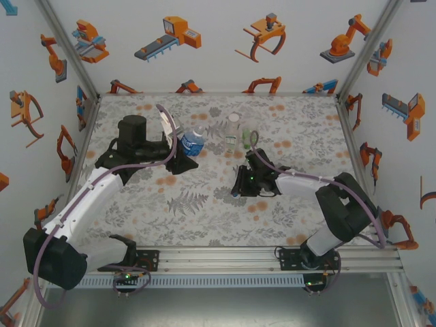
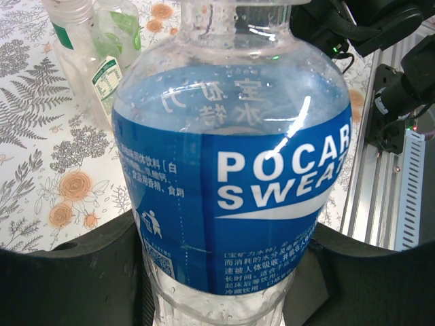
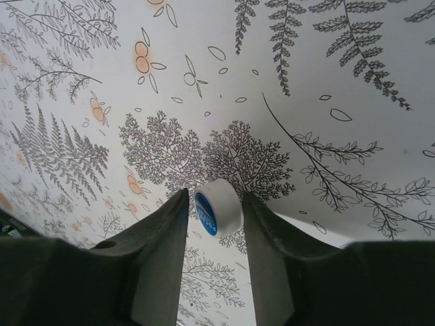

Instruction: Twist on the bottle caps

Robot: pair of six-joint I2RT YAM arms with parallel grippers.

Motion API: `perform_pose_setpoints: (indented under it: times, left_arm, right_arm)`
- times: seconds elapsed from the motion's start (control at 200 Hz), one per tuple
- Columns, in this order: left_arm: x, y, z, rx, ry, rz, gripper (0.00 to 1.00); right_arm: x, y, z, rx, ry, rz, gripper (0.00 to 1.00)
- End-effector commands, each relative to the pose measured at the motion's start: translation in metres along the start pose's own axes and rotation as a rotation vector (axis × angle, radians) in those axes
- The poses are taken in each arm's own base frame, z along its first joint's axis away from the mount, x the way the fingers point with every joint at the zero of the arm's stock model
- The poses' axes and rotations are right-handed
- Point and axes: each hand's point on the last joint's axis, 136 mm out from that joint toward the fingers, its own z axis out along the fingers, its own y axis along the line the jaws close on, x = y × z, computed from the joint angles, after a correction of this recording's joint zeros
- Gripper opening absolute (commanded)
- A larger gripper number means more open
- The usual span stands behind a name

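My left gripper (image 1: 182, 151) is shut on the blue-label bottle (image 2: 231, 170) low on its body, and the bottle's neck is open. The same bottle (image 1: 193, 143) is at the middle back in the top view. To the right of it stand the white-and-green-label bottle (image 2: 85, 58) and the green-tinted bottle (image 2: 122, 27). My right gripper (image 3: 217, 204) is down at the table. A white bottle cap (image 3: 219, 206) with a blue top stands on its edge between the fingertips. It lies against the right finger, with a thin gap at the left finger. The jaws stand slightly apart, not clamped.
The two uncapped bottles (image 1: 238, 134) stand close together just beyond my right gripper (image 1: 238, 184). The floral tablecloth (image 1: 197, 211) is bare in front. White walls and metal posts enclose the table on three sides.
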Motion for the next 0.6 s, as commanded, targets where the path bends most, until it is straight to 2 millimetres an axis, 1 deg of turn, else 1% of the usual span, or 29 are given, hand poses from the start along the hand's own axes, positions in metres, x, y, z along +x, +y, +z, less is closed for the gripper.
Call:
perform_pose_setpoints:
  times: [0.0,0.23,0.406,0.596]
  left_arm:
    - [-0.002,-0.002,0.001,0.011,-0.008,0.009,0.00]
    - [-0.002,-0.002,0.002,0.013,-0.006,0.007,0.00]
    - [0.000,0.000,0.003,0.011,0.010,0.003,0.00]
    - [0.002,0.000,0.004,0.014,0.018,-0.004,0.00]
  right_arm:
    - [0.020,-0.036,0.000,0.148,0.065,0.001,0.42]
    - [0.008,-0.030,-0.002,0.176,0.060,-0.042,0.43]
    - [0.001,-0.020,-0.001,0.212,0.071,-0.104,0.47]
    - [-0.005,-0.007,0.003,0.277,0.084,-0.183,0.47]
